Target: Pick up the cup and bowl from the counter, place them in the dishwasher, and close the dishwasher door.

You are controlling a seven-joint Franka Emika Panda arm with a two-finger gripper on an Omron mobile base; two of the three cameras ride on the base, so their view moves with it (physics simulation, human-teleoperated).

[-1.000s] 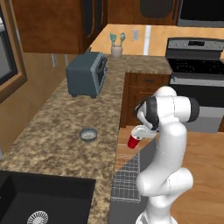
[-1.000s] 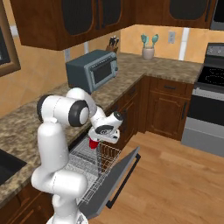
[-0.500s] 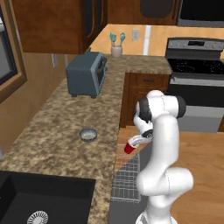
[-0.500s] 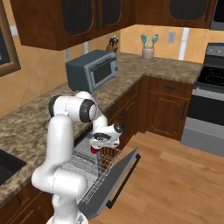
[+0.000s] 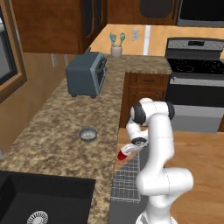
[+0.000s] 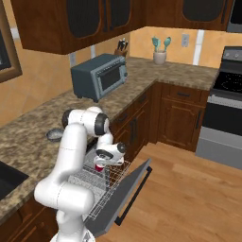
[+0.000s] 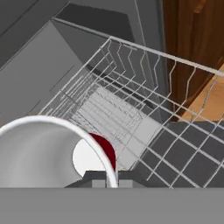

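We see the red cup (image 5: 123, 155) tilted above the dishwasher's wire rack (image 6: 92, 182), door (image 6: 124, 198) down, the grey bowl (image 5: 88, 134) mid-counter (image 5: 52, 140).

We take the grey toaster oven (image 5: 85, 74) as our landmark. Behind it rises a warm orange-tan wall (image 6: 45, 71), and above it hang dark reddish-brown upper cabinets (image 6: 90, 21) with darker door panels. Beyond it, in the corner, we see a beige holder with teal utensils (image 6: 160, 50), a white wall outlet (image 6: 185, 40) just beside that, and a knife block (image 6: 122, 45) nearer the oven. Further round from the corner stands a steel-and-black stove (image 5: 195, 83). Below the oven run wooden base cabinets (image 6: 177, 116), meeting a light wooden plank floor (image 6: 189, 198). On the oven's near side we see a dark sink basin (image 5: 41, 201). Lighting is even and soft.
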